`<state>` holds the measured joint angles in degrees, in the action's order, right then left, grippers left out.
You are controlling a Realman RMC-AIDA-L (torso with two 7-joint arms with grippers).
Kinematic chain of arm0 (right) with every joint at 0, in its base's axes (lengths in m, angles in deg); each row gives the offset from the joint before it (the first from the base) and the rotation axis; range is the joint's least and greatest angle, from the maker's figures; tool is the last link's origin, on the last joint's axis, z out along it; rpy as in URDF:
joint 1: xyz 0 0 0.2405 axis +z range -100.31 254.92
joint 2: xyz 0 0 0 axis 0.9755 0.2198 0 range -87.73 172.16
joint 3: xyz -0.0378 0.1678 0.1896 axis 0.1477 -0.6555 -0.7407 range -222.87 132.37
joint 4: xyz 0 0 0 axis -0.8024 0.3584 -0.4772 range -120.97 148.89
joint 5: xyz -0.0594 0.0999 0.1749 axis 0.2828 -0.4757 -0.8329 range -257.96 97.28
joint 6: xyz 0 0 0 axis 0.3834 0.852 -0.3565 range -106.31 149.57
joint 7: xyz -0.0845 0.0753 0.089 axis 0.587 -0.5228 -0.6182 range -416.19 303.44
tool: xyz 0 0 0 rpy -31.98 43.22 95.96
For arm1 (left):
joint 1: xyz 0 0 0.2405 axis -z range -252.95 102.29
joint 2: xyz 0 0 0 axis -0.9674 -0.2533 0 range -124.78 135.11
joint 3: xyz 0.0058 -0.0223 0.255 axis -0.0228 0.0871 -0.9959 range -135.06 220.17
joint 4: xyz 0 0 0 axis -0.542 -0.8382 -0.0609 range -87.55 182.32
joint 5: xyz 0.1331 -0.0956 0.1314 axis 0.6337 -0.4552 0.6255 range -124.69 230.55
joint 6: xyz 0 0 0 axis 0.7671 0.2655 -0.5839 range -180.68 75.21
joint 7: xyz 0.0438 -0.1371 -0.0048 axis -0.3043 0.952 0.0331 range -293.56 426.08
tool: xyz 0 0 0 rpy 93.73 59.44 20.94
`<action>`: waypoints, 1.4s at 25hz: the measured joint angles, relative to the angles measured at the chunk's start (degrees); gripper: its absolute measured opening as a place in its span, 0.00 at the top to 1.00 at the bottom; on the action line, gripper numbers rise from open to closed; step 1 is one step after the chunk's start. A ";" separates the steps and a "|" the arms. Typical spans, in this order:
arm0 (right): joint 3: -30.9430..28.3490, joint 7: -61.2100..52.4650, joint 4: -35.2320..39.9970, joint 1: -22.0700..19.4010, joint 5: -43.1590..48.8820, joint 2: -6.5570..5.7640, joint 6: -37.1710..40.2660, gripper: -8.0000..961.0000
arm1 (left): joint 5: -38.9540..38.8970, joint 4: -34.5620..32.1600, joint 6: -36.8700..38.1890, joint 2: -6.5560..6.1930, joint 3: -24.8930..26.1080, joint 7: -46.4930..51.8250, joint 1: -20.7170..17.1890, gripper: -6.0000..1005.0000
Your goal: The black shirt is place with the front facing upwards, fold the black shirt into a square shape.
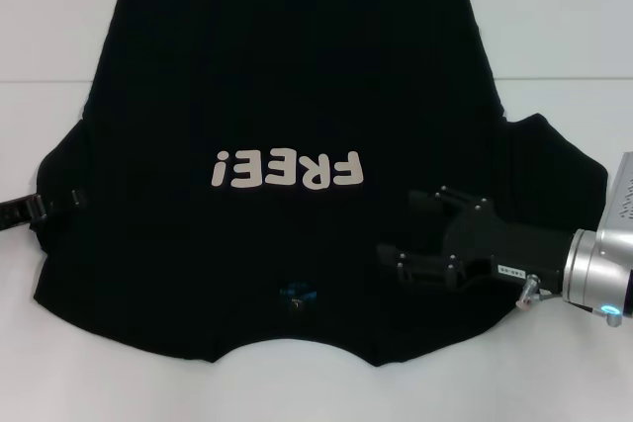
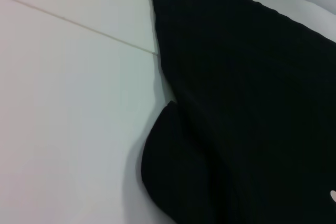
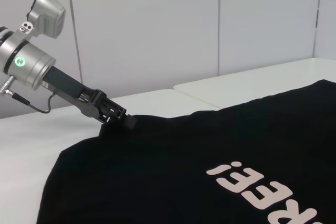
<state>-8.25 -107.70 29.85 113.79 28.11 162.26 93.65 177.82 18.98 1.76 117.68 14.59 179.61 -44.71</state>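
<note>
The black shirt point(image 1: 297, 76) lies spread front-up on the white table, its off-white "FREE!" print point(image 1: 287, 170) mid-chest and its blue neck label point(image 1: 299, 294) near the front edge. My right gripper point(image 1: 396, 222) hovers open over the shirt's right shoulder, just inside the right sleeve point(image 1: 554, 165). My left gripper point(image 1: 71, 202) reaches in from the left edge and is closing on the left sleeve's edge. In the right wrist view the left gripper point(image 3: 129, 122) is starting to close on the shirt point(image 3: 210, 145) at that sleeve. The left wrist view shows the shirt point(image 2: 252, 103) with a sleeve fold.
The white table point(image 1: 554, 27) extends around the shirt on both sides, and a thin seam point(image 1: 564, 79) crosses it. The shirt's hem reaches the picture's far edge. Pale wall panels point(image 3: 157, 24) stand beyond the table.
</note>
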 joint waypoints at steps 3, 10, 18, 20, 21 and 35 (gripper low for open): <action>0.00 0.00 0.01 -0.13 0.00 -0.07 0.11 0.04 | 0.00 -0.15 -0.01 0.07 -0.02 -0.14 -0.14 0.34; 0.00 0.00 -0.16 -0.19 0.00 -0.08 0.15 0.04 | -0.14 -0.76 0.23 0.08 0.08 -0.14 -0.47 0.63; 0.00 0.00 -0.16 -0.30 0.00 -0.08 0.24 0.04 | -0.25 -1.64 0.48 0.16 0.25 0.12 -0.80 0.82; 0.00 0.00 -0.16 -0.30 0.00 -0.08 0.24 0.04 | -0.40 -1.68 0.33 0.16 0.44 0.36 -0.81 0.86; 0.00 0.00 -0.14 -0.29 0.00 -0.08 0.24 0.04 | -0.43 -1.76 0.28 0.16 0.52 0.69 -0.86 0.88; 0.00 -0.02 0.11 -0.28 -0.17 -0.07 0.23 0.04 | -0.73 -8.03 2.50 -0.75 5.72 5.11 -4.26 0.99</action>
<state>-8.25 -107.72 29.96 113.51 27.94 162.18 93.88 177.09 10.95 4.26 116.93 20.30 184.71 -48.97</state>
